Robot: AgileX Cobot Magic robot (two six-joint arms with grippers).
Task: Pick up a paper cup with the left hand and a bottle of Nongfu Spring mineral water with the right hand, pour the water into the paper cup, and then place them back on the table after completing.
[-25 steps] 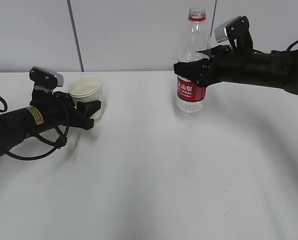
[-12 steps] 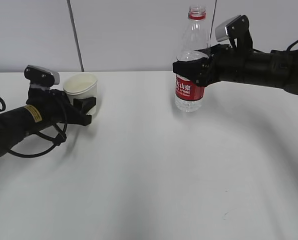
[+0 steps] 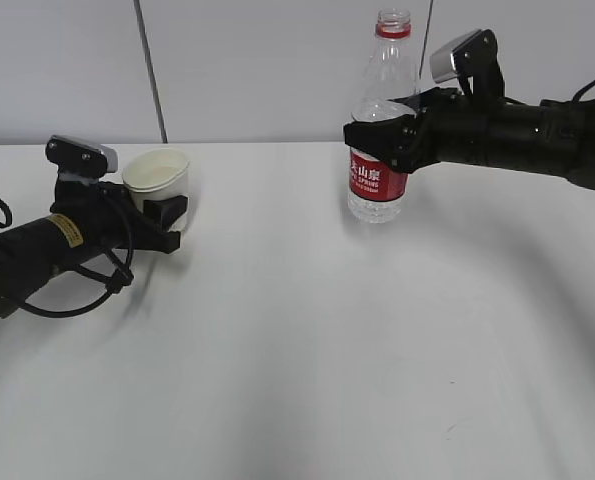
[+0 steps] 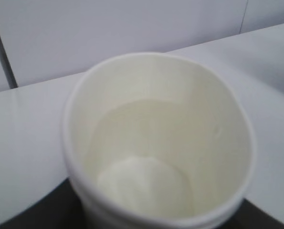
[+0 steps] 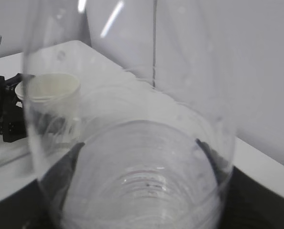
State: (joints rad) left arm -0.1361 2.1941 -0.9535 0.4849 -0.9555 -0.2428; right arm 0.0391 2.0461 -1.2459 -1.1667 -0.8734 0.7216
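Note:
The white paper cup (image 3: pixel 158 178) is at the left, tilted slightly, between the fingers of my left gripper (image 3: pixel 167 212), which is shut on it. In the left wrist view the cup (image 4: pixel 156 143) fills the frame, and only dark finger edges (image 4: pixel 32 210) show below it. A faint arc marks its inner wall; I cannot tell whether it is water. My right gripper (image 3: pixel 382 135) is shut on the upright, uncapped clear bottle (image 3: pixel 378 180) with a red label, just above the table (image 3: pixel 297 340). The bottle (image 5: pixel 132 157) also fills the right wrist view, and the water level is unclear.
A light grey wall with a vertical seam (image 3: pixel 149 70) stands behind the table's back edge. Loose black cables (image 3: pixel 97 290) hang by the left arm. The cup also shows through the bottle in the right wrist view (image 5: pixel 48 88).
My left gripper has drawn the cup to the left. My right gripper has shifted the bottle slightly left and up.

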